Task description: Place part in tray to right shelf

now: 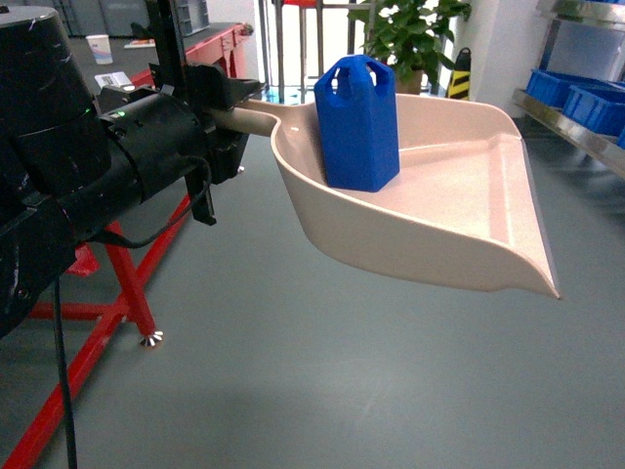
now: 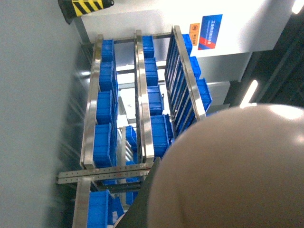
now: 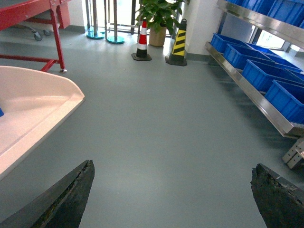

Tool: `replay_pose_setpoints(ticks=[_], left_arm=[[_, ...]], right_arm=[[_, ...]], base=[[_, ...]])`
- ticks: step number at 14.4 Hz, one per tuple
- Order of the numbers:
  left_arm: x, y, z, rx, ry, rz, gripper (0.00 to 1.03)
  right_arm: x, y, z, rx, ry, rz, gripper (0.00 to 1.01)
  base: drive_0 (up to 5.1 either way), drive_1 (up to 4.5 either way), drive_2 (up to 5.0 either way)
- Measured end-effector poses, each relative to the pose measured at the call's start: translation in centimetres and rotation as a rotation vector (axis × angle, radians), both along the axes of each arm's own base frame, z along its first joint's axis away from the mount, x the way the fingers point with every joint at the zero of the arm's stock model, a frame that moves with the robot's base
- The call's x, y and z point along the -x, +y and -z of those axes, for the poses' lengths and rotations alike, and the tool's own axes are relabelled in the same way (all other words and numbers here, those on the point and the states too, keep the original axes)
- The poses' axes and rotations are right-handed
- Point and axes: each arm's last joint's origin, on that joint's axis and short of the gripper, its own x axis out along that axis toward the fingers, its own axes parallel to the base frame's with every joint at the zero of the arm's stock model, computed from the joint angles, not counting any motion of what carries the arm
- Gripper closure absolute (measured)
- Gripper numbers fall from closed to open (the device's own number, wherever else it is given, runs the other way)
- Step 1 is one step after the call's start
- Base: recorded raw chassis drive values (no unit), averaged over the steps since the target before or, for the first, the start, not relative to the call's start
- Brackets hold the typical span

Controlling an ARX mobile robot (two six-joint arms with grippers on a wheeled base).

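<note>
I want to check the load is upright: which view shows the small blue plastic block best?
The head view: the small blue plastic block stands upright, whole, in the beige scoop tray. The right wrist catches only a blue sliver; the left wrist, none.

The grey floor point(image 3: 156, 123) carries a red-legged frame point(image 3: 45, 19) at ten o'clock in the right wrist view, with a striped cone point(image 3: 142, 42), a yellow-black post point(image 3: 178, 43) and a potted plant point(image 3: 156, 23) standing at twelve. At two to three o'clock the steel shelf point(image 3: 259, 97) holds a row of blue crates point(image 3: 259, 73) on its lowest level
</note>
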Motion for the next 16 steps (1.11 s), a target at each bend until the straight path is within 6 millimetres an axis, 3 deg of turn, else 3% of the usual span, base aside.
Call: replay_pose_setpoints(ticks=[7,16], left_arm=[[-0.15,0.46,-0.02,0.0,-0.001,-0.021,0.91],[-0.03,0.03,-0.02,0.0,-0.001,-0.003,0.91]], right_arm=[[-0.08,0.02,0.06,0.0,0.005,-0.002,0.03],[-0.07,0.01,0.07,0.001,0.006,-0.001,0.03]], base=[[0.0,4.05,-4.0],[-2.1,-2.07,-2.1]])
